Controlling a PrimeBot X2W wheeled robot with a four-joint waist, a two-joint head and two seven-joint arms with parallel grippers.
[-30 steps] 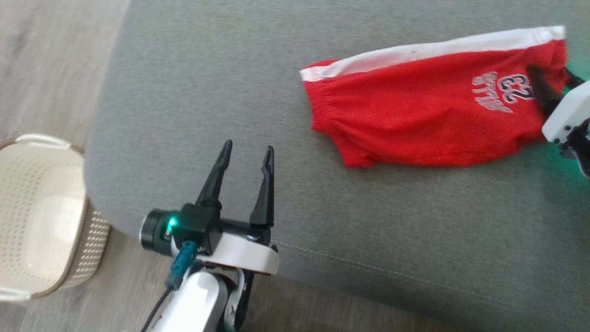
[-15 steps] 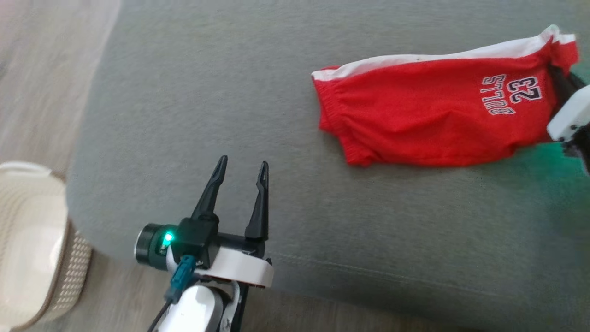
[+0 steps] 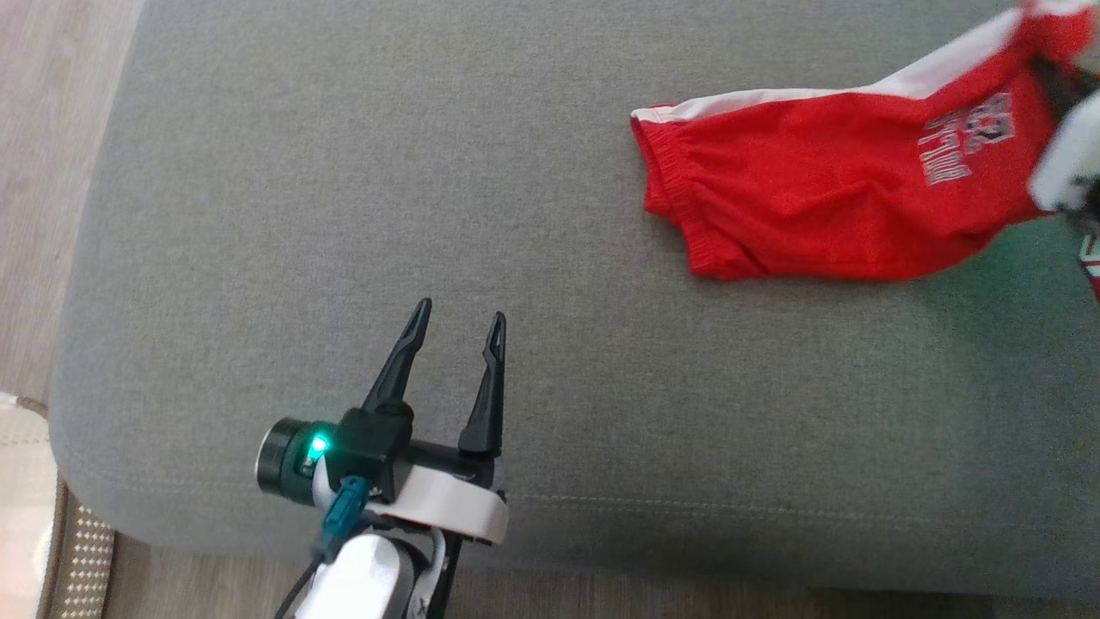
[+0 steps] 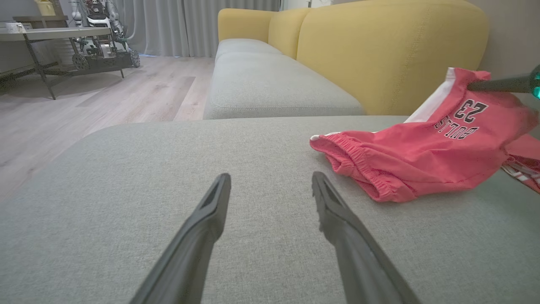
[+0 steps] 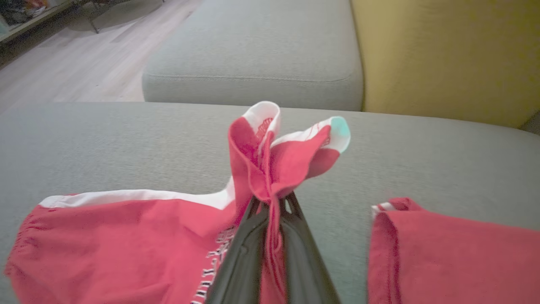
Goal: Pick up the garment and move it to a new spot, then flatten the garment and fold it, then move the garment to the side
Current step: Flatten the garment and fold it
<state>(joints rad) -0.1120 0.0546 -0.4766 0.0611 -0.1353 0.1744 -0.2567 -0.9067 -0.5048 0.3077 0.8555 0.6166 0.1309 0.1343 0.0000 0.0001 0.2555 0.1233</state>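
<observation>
1. Right gripper (image 5: 270,198) is clenched on a bunched corner of the red basketball shorts (image 3: 816,198), by the white side stripe (image 3: 773,97). Fabric flares past the fingertips in the right wrist view.
2. Left gripper (image 3: 461,309) is released, jaws spread and empty, at lower centre of the head view, well apart from the shorts.
3. Shorts sit upper right in the head view on the grey sofa cushion (image 3: 344,215). Gripped end is lifted; elastic waistband end (image 3: 679,198) rests on the cushion.
4. Step, my read: fold the gripped end over toward the waistband. The pinch is small, so hold it tight, raise only the gripped end, and go slow. Dragging on the weave could tug the cloth out.
5. The shorts' own waistband end looks like a sensible drop zone, likely reachable by both arms for flattening.
6. Second red piece (image 5: 443,245) at lower right of the right wrist view; can't tell if it's the same garment. Avoid snagging it.
7. Print (image 4: 462,120) reads "BULLS" and "23", upside down in the left wrist view, blurred in the head view. Nothing else legible.
</observation>
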